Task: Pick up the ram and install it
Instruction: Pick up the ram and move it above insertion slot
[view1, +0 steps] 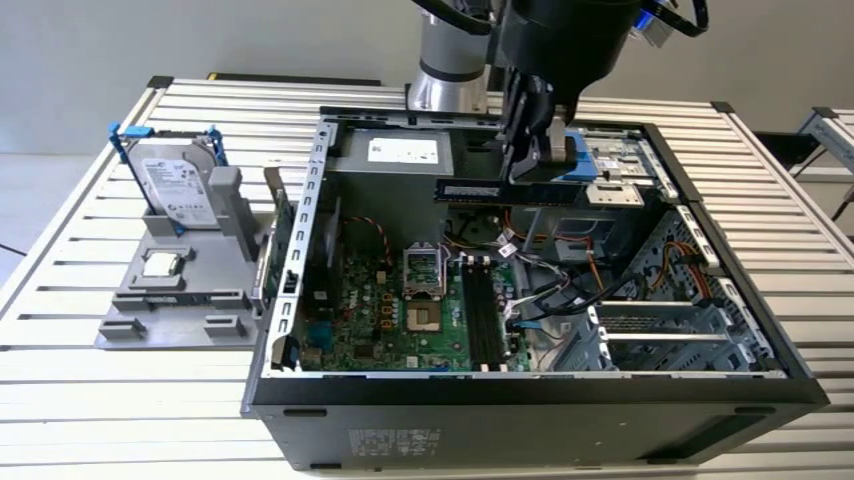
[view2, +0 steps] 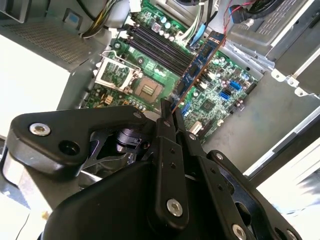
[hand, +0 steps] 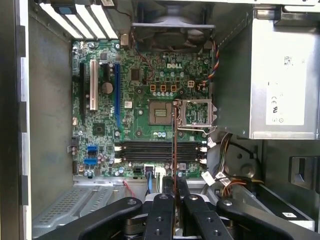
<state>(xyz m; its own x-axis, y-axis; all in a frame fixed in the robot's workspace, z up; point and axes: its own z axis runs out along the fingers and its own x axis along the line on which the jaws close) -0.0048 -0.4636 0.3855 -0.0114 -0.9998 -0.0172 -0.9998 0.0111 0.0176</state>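
One arm. From the exterior view's left: drive upright in grey fixture on slatted surface, small silver chip on fixture in front of it. Centre: open case, green motherboard exposed. Pincer clenched on ram; stick horizontal above case's far side, clear of black slots. Second wrist view: ram blue, pinched at one end, over board. First wrist view: ram edge-on, crossing above slots.
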